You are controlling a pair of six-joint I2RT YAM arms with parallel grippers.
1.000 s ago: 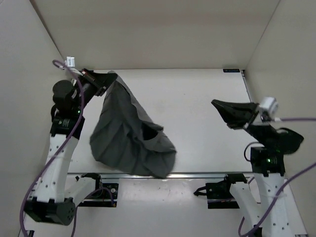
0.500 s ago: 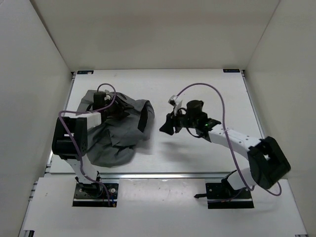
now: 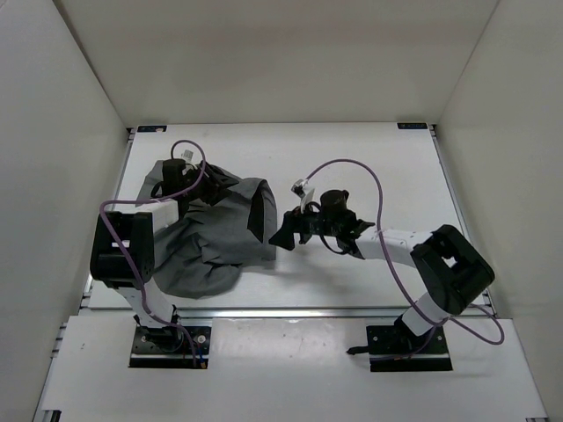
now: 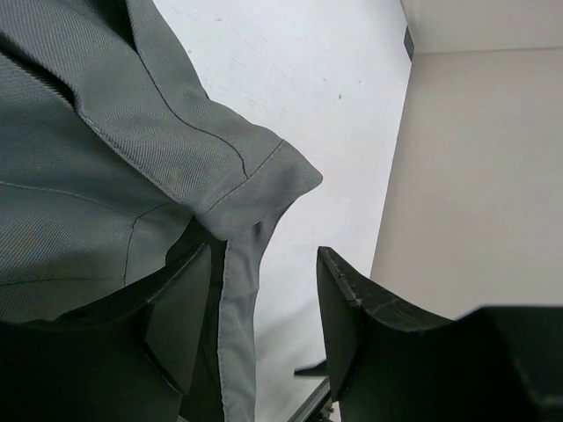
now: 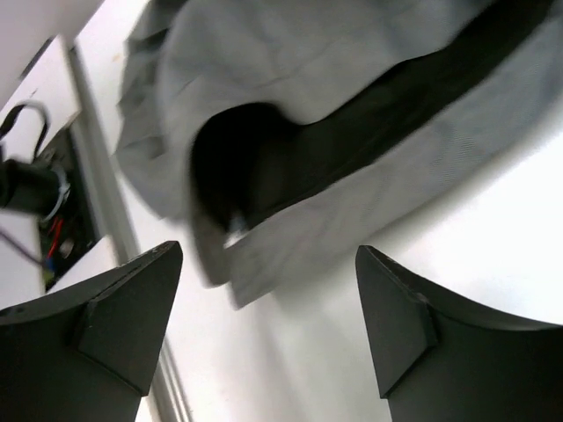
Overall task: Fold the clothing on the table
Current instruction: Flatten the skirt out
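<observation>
The clothing (image 3: 207,242) is a dark grey garment lying in a crumpled heap on the left half of the white table (image 3: 369,167). My left gripper (image 3: 195,186) sits low over the heap's far edge. In the left wrist view this gripper (image 4: 264,308) is open, and a hem strip of the clothing (image 4: 237,334) runs loose between its fingers, close to the left one. My right gripper (image 3: 286,231) points left at the heap's right edge. In the right wrist view that gripper (image 5: 264,325) is open wide, with a corner of the clothing showing between its tips and the clothing's (image 5: 352,132) folded edge just ahead.
White walls (image 3: 493,88) box in the table on three sides, and one wall (image 4: 475,176) stands close to the left gripper. A metal rail (image 3: 308,309) runs along the near edge. Purple cables (image 3: 352,165) loop over both arms.
A second ago the left gripper held the clothing up at the back left, the right arm drawn back. The clothing now lies heaped, the left gripper has let go, the right has reached in and opened.
</observation>
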